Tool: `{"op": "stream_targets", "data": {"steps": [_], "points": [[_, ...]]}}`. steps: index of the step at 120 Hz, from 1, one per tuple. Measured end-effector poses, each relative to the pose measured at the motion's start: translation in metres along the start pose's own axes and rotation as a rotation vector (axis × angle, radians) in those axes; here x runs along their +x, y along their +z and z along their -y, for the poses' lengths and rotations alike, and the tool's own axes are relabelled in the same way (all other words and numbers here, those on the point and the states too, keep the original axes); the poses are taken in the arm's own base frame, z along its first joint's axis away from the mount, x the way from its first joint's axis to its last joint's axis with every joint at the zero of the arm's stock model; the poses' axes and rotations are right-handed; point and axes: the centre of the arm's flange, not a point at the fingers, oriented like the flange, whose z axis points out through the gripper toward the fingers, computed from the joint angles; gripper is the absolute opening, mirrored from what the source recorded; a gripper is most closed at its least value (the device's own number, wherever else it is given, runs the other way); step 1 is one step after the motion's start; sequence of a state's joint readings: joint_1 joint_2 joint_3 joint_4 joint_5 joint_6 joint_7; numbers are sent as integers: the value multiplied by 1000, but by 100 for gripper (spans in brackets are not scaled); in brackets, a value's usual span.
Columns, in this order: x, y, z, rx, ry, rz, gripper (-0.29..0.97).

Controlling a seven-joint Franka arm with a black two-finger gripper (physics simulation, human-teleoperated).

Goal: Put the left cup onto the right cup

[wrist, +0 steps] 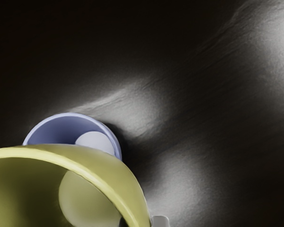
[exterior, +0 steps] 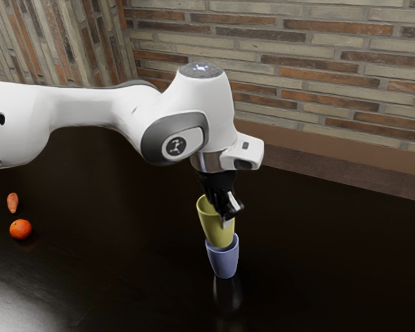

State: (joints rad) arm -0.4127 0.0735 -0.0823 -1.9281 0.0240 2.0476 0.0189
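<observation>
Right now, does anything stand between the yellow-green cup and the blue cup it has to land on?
Nothing visible does. The gripper holds the yellow-green cup by its rim, tilted, with its base at the blue cup's mouth. In the wrist view the blue cup's inside is open. The orange lies far off at the exterior view's left.

Yellow cup [wrist: 114, 176] over blue cup [wrist: 51, 130]
The yellow cup's rim covered part of the blue cup's open mouth; the blue cup stood on the dark, glossy tabletop [wrist: 208, 94].
</observation>
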Motion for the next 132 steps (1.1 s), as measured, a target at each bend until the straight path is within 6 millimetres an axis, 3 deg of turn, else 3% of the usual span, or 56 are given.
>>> {"op": "stream_targets", "data": {"steps": [59,132], "points": [[23,1,17,-3,-18,-18,-10],[23,20,31,-6,-29,12,-10]]}}
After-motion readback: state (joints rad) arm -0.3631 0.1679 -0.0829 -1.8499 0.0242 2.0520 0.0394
